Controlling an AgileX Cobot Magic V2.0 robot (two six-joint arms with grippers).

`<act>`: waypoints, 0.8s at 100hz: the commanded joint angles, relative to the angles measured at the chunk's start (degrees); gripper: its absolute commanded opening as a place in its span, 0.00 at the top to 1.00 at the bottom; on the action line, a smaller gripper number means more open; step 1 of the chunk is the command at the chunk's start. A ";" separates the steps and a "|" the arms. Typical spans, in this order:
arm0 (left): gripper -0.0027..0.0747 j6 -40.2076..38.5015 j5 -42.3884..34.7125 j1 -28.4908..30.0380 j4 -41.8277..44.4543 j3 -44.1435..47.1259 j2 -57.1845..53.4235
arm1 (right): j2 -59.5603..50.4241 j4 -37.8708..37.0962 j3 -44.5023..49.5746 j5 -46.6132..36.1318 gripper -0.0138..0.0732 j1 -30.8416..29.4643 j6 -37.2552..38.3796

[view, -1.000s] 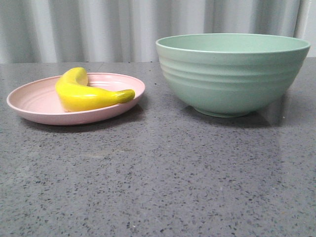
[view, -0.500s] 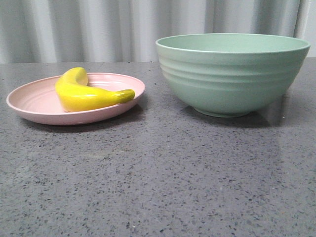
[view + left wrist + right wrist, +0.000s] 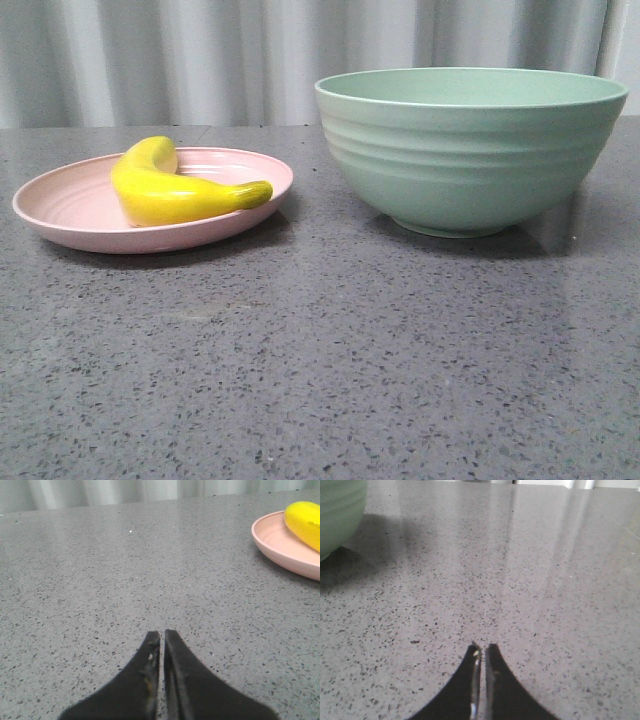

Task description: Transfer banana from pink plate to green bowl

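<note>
Yellow banana point(image 3: 305, 517) beyond closed left tool point(image 3: 162, 637)

A big gray table point(image 3: 320, 380) with tiny dark and white specks fills the near part of the scene. At the far side hangs a pale curtain point(image 3: 200, 60) with soft folds. Light shines on the tabletop.

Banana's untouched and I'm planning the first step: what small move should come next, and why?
Probably open the left hand and move it toward the banana: it lies on the pink plate, both hands look shut and empty, and of the wrist views only the left shows the plate.
</note>
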 commanded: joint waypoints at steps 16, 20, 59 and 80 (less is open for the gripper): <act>0.99 -0.49 -6.38 0.07 -0.75 1.44 -1.92 | -1.07 -1.28 1.40 -11.30 0.93 -0.32 -0.39; 0.99 -0.49 -6.38 0.07 -0.75 1.44 -1.92 | -1.07 -1.28 1.40 -12.03 0.93 -0.32 -0.39; 0.99 -0.49 -7.74 0.07 -2.67 1.44 -1.82 | -1.07 -0.30 1.40 -12.40 0.93 -0.32 -0.39; 0.99 -0.49 -9.45 0.07 -4.05 1.44 -1.82 | -1.07 -0.14 1.40 -15.20 0.93 -0.32 -0.39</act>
